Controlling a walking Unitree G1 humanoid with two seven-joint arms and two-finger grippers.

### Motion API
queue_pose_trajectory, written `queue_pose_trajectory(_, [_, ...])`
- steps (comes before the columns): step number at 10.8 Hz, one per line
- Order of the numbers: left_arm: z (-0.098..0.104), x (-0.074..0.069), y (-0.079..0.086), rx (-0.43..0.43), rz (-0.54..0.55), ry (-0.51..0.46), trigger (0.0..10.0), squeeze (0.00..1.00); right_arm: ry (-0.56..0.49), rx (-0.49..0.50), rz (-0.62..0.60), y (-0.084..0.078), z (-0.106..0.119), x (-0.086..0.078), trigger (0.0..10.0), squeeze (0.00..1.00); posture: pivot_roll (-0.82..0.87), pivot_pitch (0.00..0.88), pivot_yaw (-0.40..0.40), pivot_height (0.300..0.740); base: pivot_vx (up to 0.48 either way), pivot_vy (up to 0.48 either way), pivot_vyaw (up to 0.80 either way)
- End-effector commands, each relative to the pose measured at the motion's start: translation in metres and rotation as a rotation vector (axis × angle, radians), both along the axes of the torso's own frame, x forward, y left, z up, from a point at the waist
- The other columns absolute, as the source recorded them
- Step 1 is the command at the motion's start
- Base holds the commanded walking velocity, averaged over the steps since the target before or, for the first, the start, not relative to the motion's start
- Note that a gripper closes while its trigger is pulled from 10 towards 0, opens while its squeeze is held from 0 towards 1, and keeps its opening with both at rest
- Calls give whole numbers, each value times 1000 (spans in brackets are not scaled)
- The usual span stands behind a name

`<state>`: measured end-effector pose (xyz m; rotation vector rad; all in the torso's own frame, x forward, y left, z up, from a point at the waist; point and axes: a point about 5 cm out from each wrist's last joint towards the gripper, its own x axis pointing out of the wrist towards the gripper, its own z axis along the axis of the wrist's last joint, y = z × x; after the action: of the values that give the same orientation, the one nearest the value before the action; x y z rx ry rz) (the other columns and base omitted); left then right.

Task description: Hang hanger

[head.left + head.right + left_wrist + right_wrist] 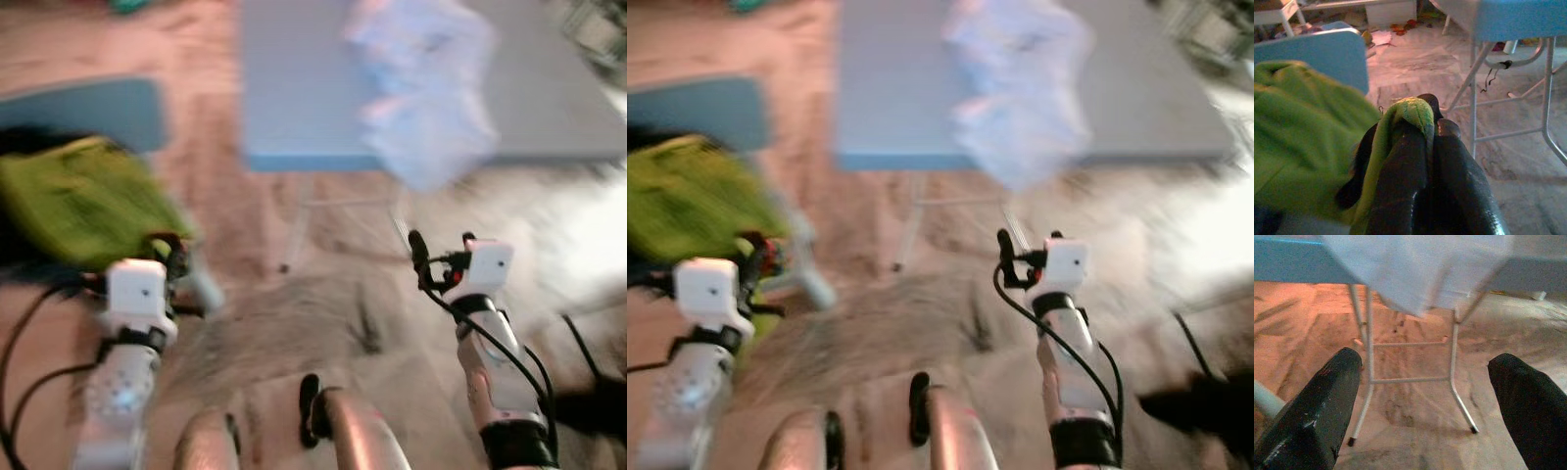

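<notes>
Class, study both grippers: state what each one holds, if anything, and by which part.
The left gripper is shut on the green cloth, pinching a fold at its edge. The right gripper is open and holds nothing.

Landmark: light blue folding counter (294, 98) on white metal legs, standing on the marble floor (294, 323) ahead of the robot.

- Pale white cloth (421, 88) lies on the counter, near its middle; one end hangs over the near edge.
- Green fabric garment (78, 201): left of the counter, nearer the robot.
- Blue flat panel (93, 108): left of the counter, behind the garment.
- Left pincer (1422, 125): left of and before the counter, fingers closed together on a fold of the garment.
- Right pincer (1425, 382): before the counter, below the hanging cloth, fingers spread wide apart, facing the legs.
</notes>
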<state>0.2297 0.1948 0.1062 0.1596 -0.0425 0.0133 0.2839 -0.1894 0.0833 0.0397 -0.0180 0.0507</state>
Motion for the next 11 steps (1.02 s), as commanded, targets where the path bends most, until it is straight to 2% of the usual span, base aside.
queue_pose_trajectory(1, [-3, -1, -3, -23, -15, 12, 10000, 0, 6, -18, -27, -7, -1, -1, 10000, 0, 140, 224, -98, 740, 0, -322, -438])
queue_pose_trajectory(3, [-1, 2, -2, -16, -20, 5, 10000, 0, 3, -22, -22, -7, 1, 6, 10000, 0, 149, 224, -105, 740, 0, -381, 0])
queue_pose_trajectory(7, [-5, -1, -8, -26, -24, 17, 10000, 0, -5, -34, -7, -6, 3, 8, 10000, 0, 144, 224, -114, 740, 0, -379, 0])
queue_pose_trajectory(11, [-5, 3, -10, -45, 0, 6, 10000, 0, -12, -33, -18, -11, 5, 9, 10000, 0, 132, 232, -117, 740, 0, 0, 0])
